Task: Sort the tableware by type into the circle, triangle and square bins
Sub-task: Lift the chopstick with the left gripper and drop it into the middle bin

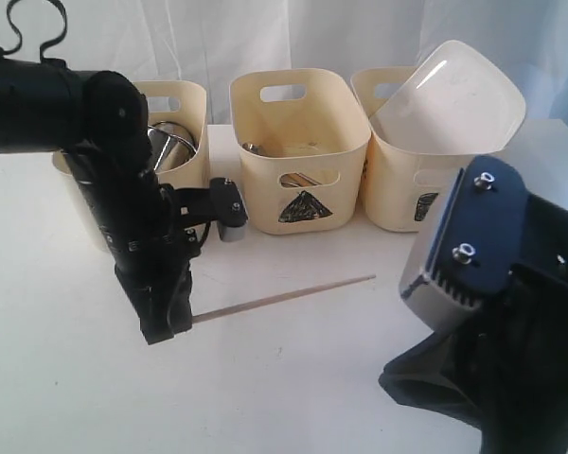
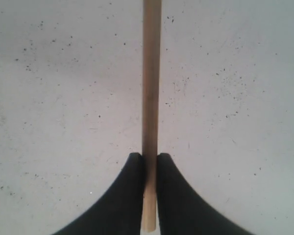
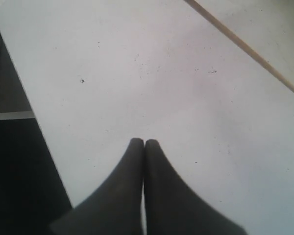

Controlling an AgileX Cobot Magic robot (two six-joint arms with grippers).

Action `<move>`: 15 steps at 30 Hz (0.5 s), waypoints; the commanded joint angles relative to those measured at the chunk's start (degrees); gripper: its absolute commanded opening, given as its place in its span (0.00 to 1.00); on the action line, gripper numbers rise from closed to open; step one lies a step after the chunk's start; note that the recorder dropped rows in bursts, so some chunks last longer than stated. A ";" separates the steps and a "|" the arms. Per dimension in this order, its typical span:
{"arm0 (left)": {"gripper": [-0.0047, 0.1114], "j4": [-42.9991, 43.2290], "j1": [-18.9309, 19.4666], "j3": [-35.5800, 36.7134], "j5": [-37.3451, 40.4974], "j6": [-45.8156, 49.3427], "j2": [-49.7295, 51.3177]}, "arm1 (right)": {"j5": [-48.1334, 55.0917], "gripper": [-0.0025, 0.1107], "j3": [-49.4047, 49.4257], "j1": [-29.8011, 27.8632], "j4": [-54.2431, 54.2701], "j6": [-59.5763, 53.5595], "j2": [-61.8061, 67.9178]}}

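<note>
The left pincer (image 2: 148,159) pinches one end of the chopstick (image 1: 284,296), which looks light, stiff and prone to swivel, while the right pincer (image 3: 144,143) is pressed together, empty.

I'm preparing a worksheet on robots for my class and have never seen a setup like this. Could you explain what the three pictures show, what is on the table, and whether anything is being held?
This is a robot with two black arms. The exterior view looks across a white table; the other two views come from cameras on each wrist. At the back stand three cream-yellow plastic tubs: the middle one shows a black triangle mark, and the right one holds a large white square plate. The left gripper has its fingers closed on one end of a thin wooden chopstick lying on the table. The right gripper is shut and holds nothing.
</note>
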 commanded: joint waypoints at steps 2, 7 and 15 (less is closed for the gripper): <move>0.04 0.09 -0.19 0.25 -1.44 -1.97 -5.32 | 1.85 0.02 0.34 0.07 -0.20 1.43 -3.31; 0.04 0.09 -0.19 0.25 -13.07 -4.26 -7.83 | 4.28 0.02 0.34 0.07 -0.20 1.43 -6.28; 0.04 0.09 -0.05 -1.77 -32.94 -10.15 -5.36 | 7.69 0.02 0.34 0.07 -0.20 1.43 -11.02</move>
